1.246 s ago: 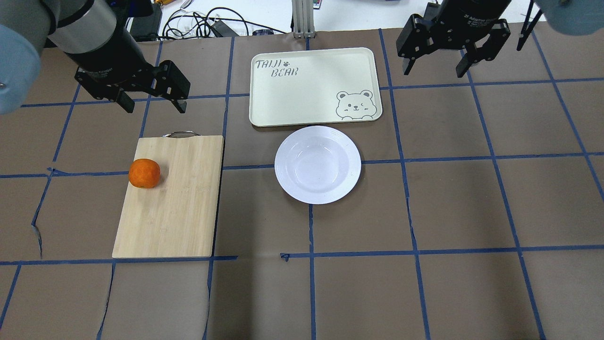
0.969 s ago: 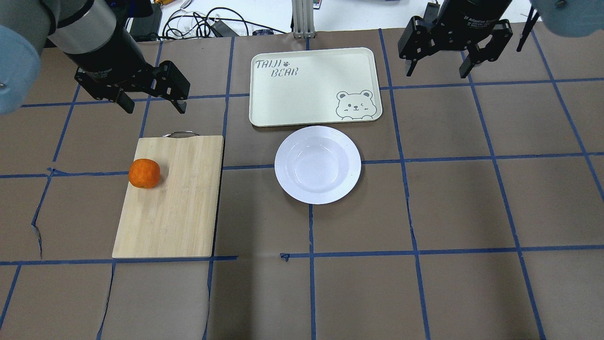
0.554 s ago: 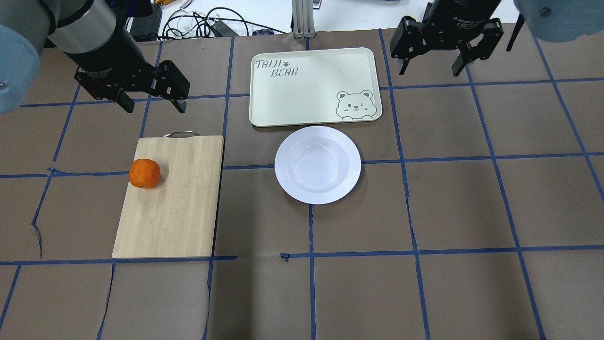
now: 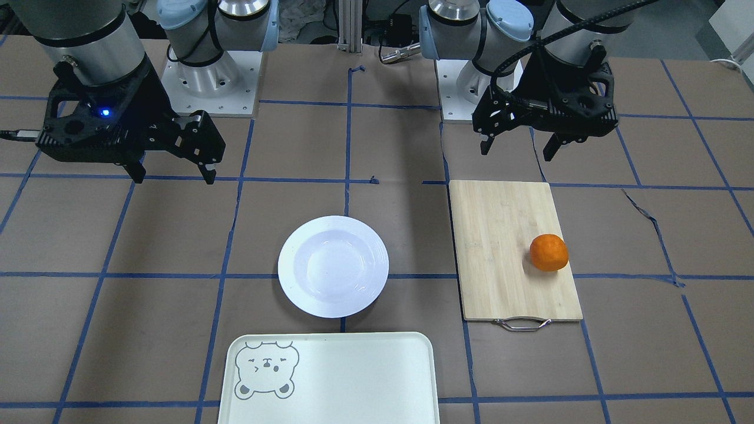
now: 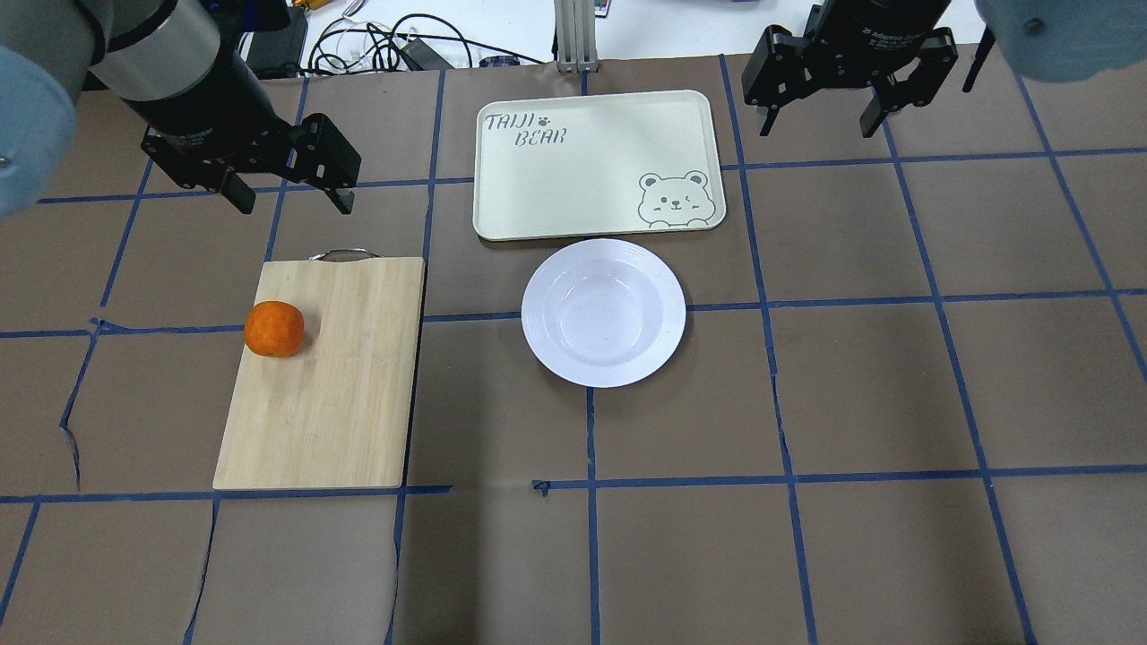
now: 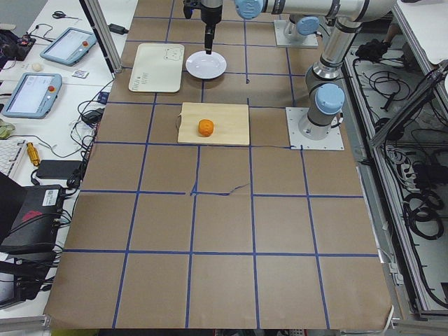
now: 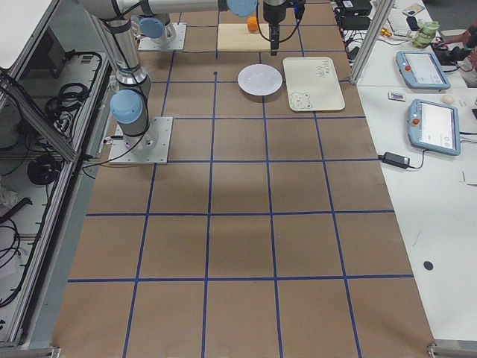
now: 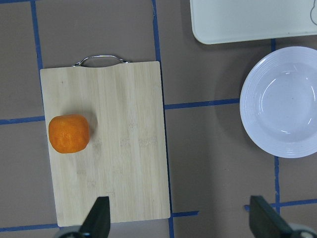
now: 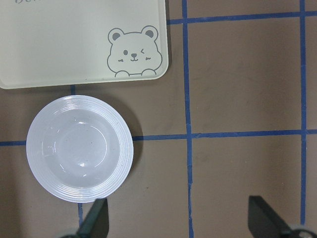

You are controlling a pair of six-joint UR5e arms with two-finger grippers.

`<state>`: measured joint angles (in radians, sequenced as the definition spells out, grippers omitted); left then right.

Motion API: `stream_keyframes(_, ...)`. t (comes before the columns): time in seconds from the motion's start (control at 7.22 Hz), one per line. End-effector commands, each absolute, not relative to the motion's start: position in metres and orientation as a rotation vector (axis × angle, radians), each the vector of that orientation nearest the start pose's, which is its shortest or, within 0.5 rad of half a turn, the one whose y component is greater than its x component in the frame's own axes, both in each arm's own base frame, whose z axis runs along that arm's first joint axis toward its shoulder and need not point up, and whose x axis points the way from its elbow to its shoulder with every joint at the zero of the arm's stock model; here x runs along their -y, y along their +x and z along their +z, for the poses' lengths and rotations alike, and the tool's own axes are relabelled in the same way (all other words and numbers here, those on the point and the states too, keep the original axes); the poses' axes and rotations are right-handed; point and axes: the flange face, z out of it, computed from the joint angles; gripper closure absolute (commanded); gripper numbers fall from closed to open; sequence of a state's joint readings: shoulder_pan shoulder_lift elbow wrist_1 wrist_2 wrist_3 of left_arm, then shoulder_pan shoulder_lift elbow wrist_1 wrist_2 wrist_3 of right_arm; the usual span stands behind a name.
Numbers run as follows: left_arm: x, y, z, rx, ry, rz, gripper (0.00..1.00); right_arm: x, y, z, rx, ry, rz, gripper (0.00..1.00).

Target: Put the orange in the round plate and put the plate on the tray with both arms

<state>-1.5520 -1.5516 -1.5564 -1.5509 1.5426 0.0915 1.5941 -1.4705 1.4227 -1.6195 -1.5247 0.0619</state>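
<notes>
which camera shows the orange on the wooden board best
The left wrist view: the small round bright-orange fruit is largest there, unobstructed, near one long edge of the bamboo cutting board. Overhead and front-facing views show it whole but smaller; both side views show a tiny dot; the right wrist view misses it.

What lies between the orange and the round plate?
Overhead view: the orange rests on the cutting board, whose bare wood stretches toward the round plate, then brown table cover crossed by blue tape.
</notes>
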Motion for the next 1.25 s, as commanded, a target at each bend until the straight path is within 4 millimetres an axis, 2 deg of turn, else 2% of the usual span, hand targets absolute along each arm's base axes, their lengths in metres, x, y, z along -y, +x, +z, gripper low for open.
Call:
stream_keyframes(0.0,0.491,-0.126,0.504,-3.165,0.115,-0.08,0.0,0.539,0.151,0.515,-3.089,0.054,-0.149,0.0)
stream_keyframes(0.69,0.494,-0.123,0.506,-3.16,0.108,-0.085,0.0,0.539,0.151,0.515,-3.088,0.072,-0.148,0.0)
stream_keyframes(0.97,0.493,-0.121,0.499,-3.149,0.104,-0.047,0.0,0.539,0.151,0.516,-3.088,0.075,-0.15,0.0)
stream_keyframes(1.11,0.497,-0.112,0.49,-3.111,0.088,-0.012,0.0,0.539,0.151,0.516,-3.088,0.075,-0.15,0.0)
